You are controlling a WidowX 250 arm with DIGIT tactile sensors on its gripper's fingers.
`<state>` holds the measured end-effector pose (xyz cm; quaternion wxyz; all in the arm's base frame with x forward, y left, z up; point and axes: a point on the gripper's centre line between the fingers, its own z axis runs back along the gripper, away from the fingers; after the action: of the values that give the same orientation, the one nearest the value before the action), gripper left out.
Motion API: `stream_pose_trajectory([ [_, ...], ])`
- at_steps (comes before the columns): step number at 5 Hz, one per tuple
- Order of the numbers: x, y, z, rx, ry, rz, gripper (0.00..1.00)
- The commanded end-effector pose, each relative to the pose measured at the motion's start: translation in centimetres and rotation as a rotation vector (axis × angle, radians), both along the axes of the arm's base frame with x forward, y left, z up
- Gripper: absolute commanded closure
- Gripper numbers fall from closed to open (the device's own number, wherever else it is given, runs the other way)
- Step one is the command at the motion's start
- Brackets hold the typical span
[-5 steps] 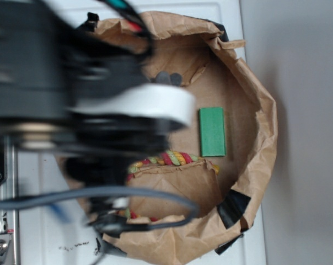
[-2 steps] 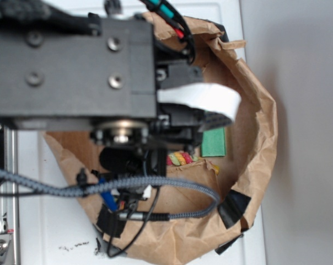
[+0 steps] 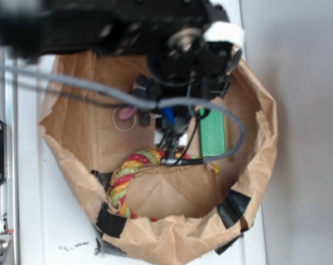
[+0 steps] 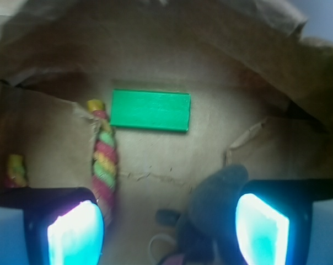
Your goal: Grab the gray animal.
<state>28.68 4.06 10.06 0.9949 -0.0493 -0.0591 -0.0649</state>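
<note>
One crumpled paper bag [image 3: 254, 138] on the white worktop [image 3: 31, 221] walls in everything, and the black arm reaches in from above. The pincer [image 4: 169, 232] stands wide open with nothing in it. In the wrist view, the gray animal [image 4: 210, 212] lies between its fingers, close against the right one. This looks like the final approach; next it likely needs a short descent and a squeeze. One rope ring [image 4: 104, 160] lies beyond the left finger, one green block [image 4: 150, 110] further ahead.
</note>
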Motion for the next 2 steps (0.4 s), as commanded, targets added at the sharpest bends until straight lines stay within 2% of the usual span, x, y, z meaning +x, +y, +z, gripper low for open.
stream_pose_trajectory([
  [1, -0.8, 2.4, -3.8, 0.108, -0.072, -0.061, 0.00],
  [2, -2.2, 1.2, -6.6, 0.117, -0.085, -0.106, 0.00],
])
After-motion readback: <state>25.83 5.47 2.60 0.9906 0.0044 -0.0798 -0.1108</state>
